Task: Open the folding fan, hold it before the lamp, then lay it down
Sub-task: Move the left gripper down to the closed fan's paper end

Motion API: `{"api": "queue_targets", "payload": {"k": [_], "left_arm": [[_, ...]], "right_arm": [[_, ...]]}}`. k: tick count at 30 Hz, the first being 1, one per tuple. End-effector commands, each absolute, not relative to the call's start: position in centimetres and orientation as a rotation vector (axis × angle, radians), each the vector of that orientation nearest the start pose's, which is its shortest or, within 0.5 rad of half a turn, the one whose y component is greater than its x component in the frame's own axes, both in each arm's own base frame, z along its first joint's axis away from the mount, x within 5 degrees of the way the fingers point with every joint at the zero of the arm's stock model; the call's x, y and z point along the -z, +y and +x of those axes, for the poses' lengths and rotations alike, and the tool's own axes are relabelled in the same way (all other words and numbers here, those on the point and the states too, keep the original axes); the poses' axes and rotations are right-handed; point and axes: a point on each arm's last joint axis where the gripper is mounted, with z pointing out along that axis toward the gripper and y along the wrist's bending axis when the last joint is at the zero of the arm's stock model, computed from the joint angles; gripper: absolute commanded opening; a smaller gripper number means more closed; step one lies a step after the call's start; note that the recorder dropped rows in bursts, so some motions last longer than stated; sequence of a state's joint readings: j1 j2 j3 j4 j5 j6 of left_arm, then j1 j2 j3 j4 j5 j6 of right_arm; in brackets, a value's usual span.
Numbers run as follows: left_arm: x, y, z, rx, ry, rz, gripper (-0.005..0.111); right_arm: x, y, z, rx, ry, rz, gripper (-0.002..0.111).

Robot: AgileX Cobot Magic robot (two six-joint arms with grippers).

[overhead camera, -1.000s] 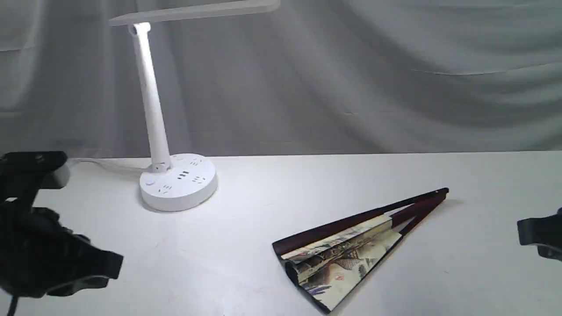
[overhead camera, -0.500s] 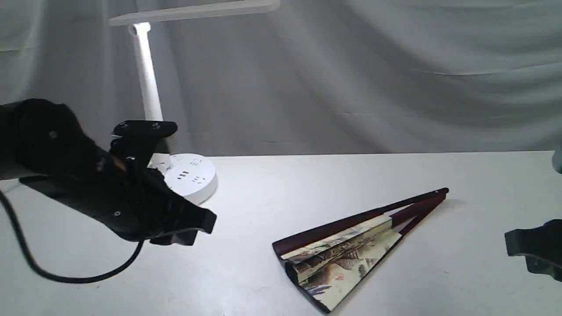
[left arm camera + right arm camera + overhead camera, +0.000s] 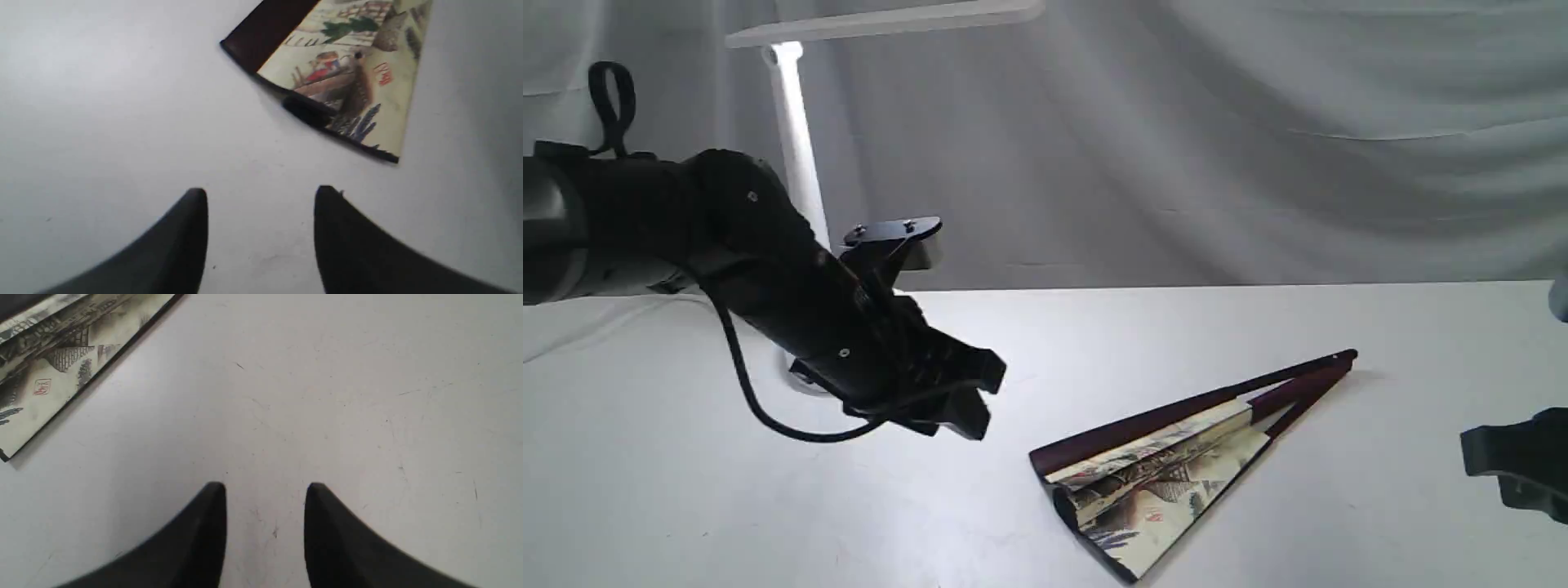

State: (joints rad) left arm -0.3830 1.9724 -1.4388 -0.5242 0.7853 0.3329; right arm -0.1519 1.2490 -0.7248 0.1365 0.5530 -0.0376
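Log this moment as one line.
left gripper: open, empty, short of folding fan | right gripper: open, empty | folding fan: partly open, lying on table

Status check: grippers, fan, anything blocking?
Left gripper open, empty, short of folding fan. Right gripper open, empty. Fan partly spread, flat on table. Nothing in between.

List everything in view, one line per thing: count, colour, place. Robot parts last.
fan: one, cream paper with dark maroon ribs, partly folded, lying on the table right of centre.
lamp: one, white, back left of the table, base mostly hidden behind the left arm.
table: one, white, under everything.
curtain: one, grey, hanging behind the table.
left arm: one, black, with a black cable, stretched over the table from the left.
left end effector: one, black, open, empty, above the table near the fan's wide end.
right end effector: one, black, open, empty, far right, apart from the fan.
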Motion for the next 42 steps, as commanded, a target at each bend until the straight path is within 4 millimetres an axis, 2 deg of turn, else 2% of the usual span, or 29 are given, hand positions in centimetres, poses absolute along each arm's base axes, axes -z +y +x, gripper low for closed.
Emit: {"api": "queue_targets", "payload": {"k": [1,6,8,14,18,25,29,42], "left_arm": [[-20.6,-19.6,38.0,0.697,2.652,0.583,0.044],[-19.8,-20.1,38.4,0.759,2.675,0.560,0.044],[-19.2,-20.6,38.0,0.772,2.685,0.639,0.044],[-19.1,-23.5,37.4,0.743,2.603,0.724,0.048],[-18.8,-25.4,37.1,0.649,2.542,0.831,0.057],[-16.6,-27.6,37.3,0.532,2.445,0.897,0.057],[-15.1,-27.8,38.2,0.499,2.409,0.843,0.057],[-11.7,-28.0,38.4,0.515,2.484,0.800,0.057]], "right_arm": [[-24.3,-2.8,23.3,-0.066,2.536,0.255,0.033],[-24.3,-2.8,23.3,-0.066,2.536,0.255,0.033],[-24.3,-2.8,23.3,-0.066,2.536,0.255,0.033],[-24.3,-2.8,23.3,-0.066,2.536,0.255,0.033],[-24.3,-2.8,23.3,-0.066,2.536,0.255,0.033],[-24.3,-2.8,23.3,-0.066,2.536,0.255,0.033],[-24.3,-2.8,23.3,-0.066,2.536,0.255,0.033],[-24.3,-2.8,23.3,-0.065,2.532,0.255,0.033]]}}
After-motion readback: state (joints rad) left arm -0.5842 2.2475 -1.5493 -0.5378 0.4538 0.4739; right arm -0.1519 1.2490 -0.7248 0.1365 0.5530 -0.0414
